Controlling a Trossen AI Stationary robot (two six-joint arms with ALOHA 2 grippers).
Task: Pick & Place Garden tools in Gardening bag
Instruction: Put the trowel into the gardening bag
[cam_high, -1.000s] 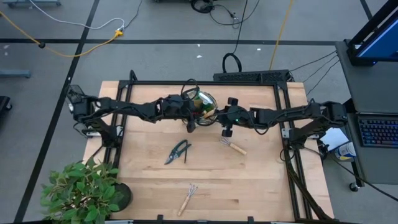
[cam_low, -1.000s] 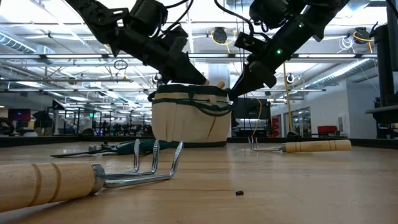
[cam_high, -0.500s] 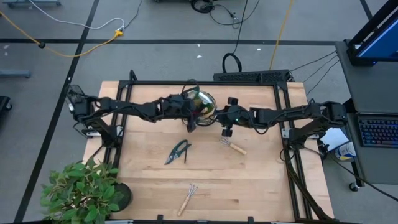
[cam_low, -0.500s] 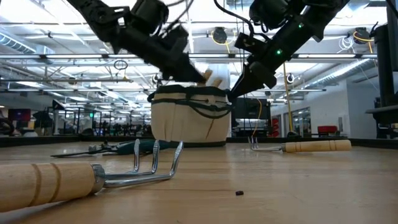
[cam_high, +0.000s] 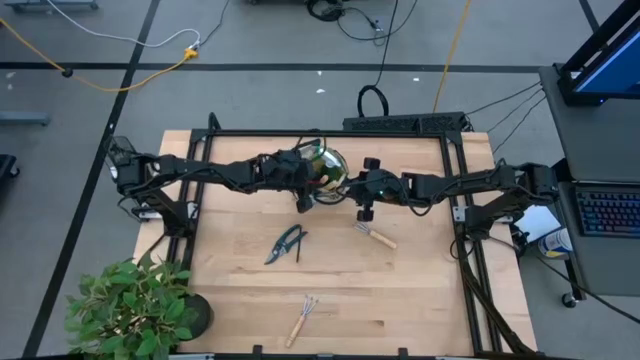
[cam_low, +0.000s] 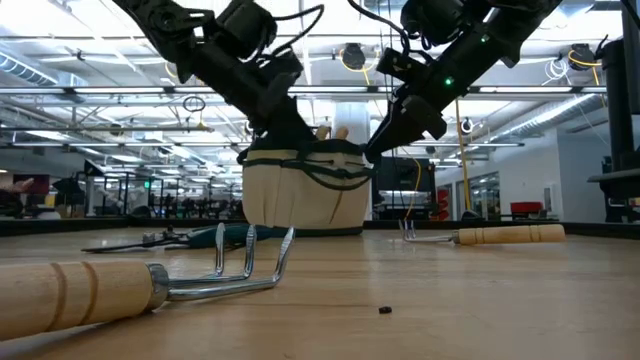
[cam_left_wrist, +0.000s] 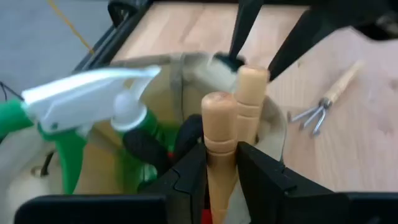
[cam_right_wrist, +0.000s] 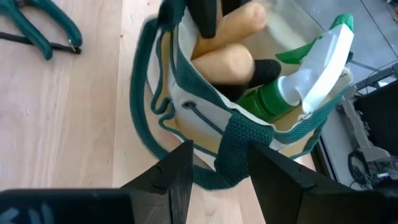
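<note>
Wooden table (cam_high: 420, 290), trowel (cam_left_wrist: 219, 134) handle-up in gardening bag (cam_low: 300, 195)

Left hand (cam_left_wrist: 214, 180) has dropped lower into the gardening bag (cam_low: 300, 195) over the last second, carrying the wooden handle (cam_left_wrist: 219, 143) it grips down with it; at the half-second mark the handle tip stood clear above the rim, and it still does now.

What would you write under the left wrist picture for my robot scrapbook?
Left gripper lowers a wooden-handled tool into the gardening bag beside the spray bottle.
</note>
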